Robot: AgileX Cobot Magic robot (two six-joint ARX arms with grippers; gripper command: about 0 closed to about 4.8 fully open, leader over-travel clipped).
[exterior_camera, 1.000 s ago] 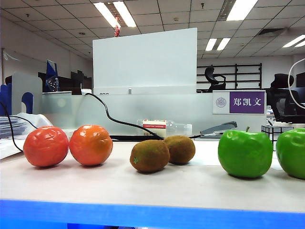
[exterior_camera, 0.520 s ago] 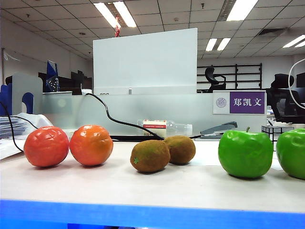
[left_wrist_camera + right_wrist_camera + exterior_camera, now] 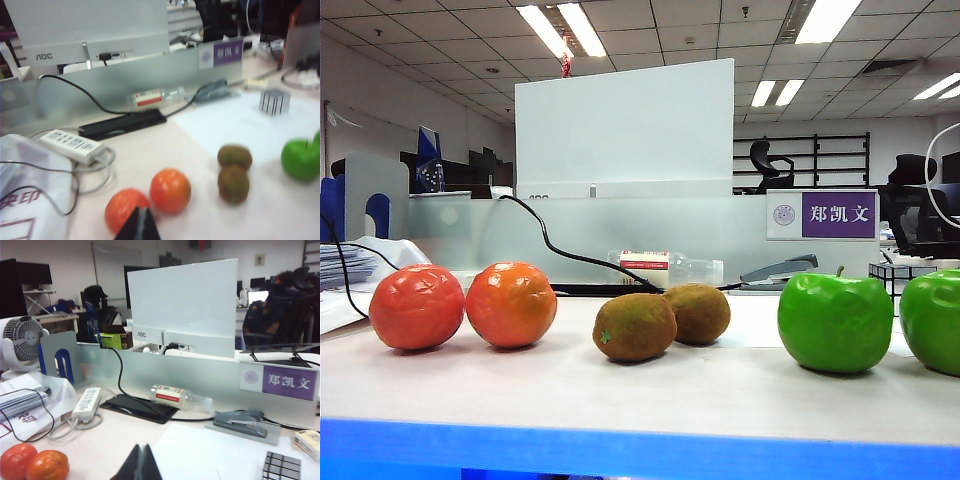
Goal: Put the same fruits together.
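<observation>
The fruits stand in a row of pairs on the white table. Two oranges (image 3: 417, 307) (image 3: 511, 303) touch at the left. Two brown kiwis (image 3: 634, 327) (image 3: 698, 313) sit together in the middle. Two green apples (image 3: 835, 322) (image 3: 931, 320) stand at the right. My left gripper (image 3: 142, 210) hangs shut and empty above the near orange (image 3: 125, 216), clear of it, with the kiwis (image 3: 233, 183) and an apple (image 3: 300, 159) beyond. My right gripper (image 3: 140, 446) is also shut and empty, raised over bare table, with the oranges (image 3: 47, 466) off to its side. Neither gripper shows in the exterior view.
A black-and-white cube (image 3: 274, 101) sits behind the apples. Along the back divider lie a plastic bottle (image 3: 177, 396), a grey stapler (image 3: 241, 421), a black flat device (image 3: 123, 124) and a white power strip (image 3: 86, 403) with cables. Papers in a bag (image 3: 25, 190) lie at the left.
</observation>
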